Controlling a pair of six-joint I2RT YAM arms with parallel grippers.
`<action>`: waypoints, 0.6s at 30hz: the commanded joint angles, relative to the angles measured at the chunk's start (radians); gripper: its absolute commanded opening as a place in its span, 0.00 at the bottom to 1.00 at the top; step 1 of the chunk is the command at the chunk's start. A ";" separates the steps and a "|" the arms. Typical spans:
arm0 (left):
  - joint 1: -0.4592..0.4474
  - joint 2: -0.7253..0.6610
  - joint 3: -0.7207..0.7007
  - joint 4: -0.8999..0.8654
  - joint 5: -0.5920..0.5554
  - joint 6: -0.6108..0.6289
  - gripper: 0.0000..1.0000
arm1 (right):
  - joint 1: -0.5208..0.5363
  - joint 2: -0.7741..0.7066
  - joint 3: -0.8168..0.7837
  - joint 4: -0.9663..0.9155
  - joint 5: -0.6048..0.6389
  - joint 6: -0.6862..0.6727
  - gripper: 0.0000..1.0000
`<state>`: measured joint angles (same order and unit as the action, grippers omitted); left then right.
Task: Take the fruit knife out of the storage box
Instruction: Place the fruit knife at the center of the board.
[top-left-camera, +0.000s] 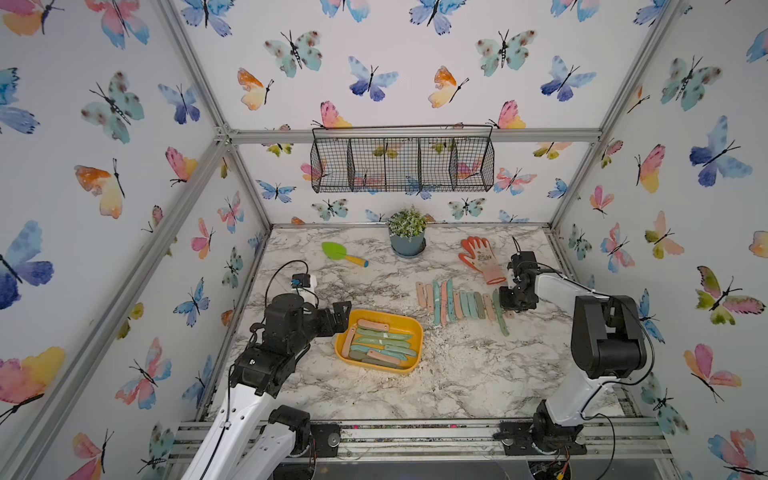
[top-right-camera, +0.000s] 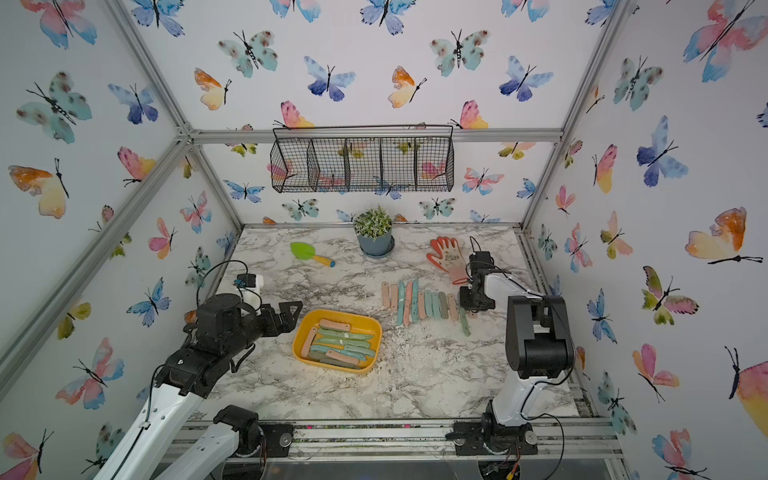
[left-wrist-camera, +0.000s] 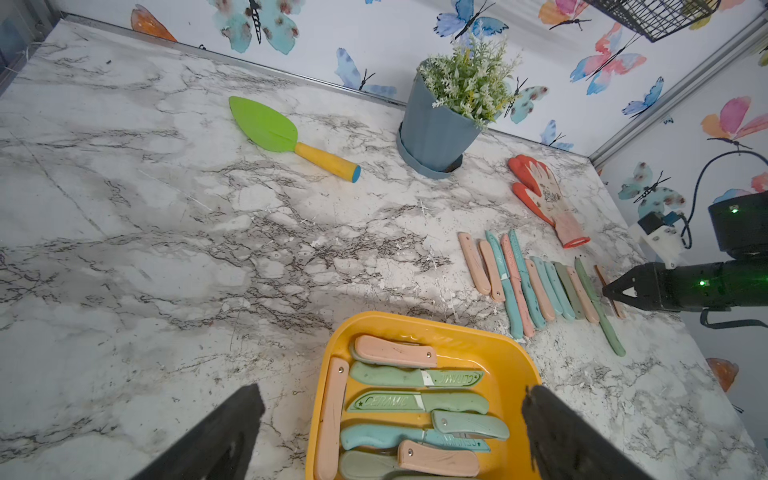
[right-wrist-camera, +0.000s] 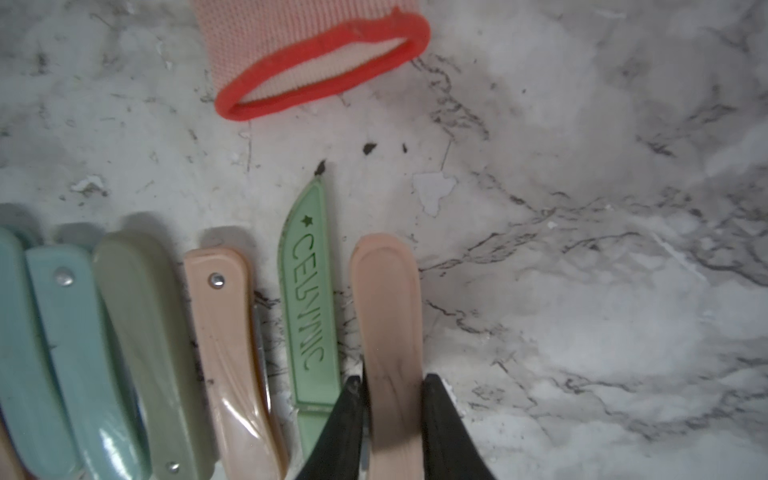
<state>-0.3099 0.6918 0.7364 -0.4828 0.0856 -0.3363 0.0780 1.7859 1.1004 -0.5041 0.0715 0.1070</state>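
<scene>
The yellow-orange storage box (top-left-camera: 409, 322) (top-right-camera: 365, 320) (left-wrist-camera: 415, 322) sits left of centre on the marble top. Several folded fruit knives (top-left-camera: 380, 345) (left-wrist-camera: 415, 401) in pink, green and teal lie inside it. My left gripper (top-left-camera: 340, 320) (top-right-camera: 291, 318) (left-wrist-camera: 395, 395) stands open at the box's left end, holding nothing. My right gripper (top-left-camera: 509, 311) (top-right-camera: 469, 309) (right-wrist-camera: 390, 380) is shut on a pink fruit knife (right-wrist-camera: 386, 291) at the right end of a row of knives (top-left-camera: 461, 305) (left-wrist-camera: 540, 286). Whether that knife rests on the table, I cannot tell.
At the back stand a potted plant (top-left-camera: 407, 241), a green trowel (top-left-camera: 343, 253) and an orange-pink glove (top-left-camera: 482, 257) (right-wrist-camera: 324, 62), the glove close behind the right gripper. A black wire basket (top-left-camera: 401, 162) hangs on the back wall.
</scene>
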 joint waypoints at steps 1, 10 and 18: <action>-0.004 -0.009 -0.007 0.000 -0.015 0.010 0.98 | -0.004 0.019 0.006 0.013 0.002 -0.018 0.25; -0.005 -0.010 -0.008 -0.002 -0.024 0.008 0.98 | -0.007 0.051 0.023 0.010 -0.001 -0.027 0.26; -0.004 -0.005 -0.006 -0.002 -0.024 0.008 0.98 | -0.009 0.061 0.021 0.014 0.005 -0.035 0.27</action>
<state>-0.3099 0.6910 0.7364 -0.4828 0.0723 -0.3367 0.0772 1.8225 1.1046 -0.4885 0.0715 0.0845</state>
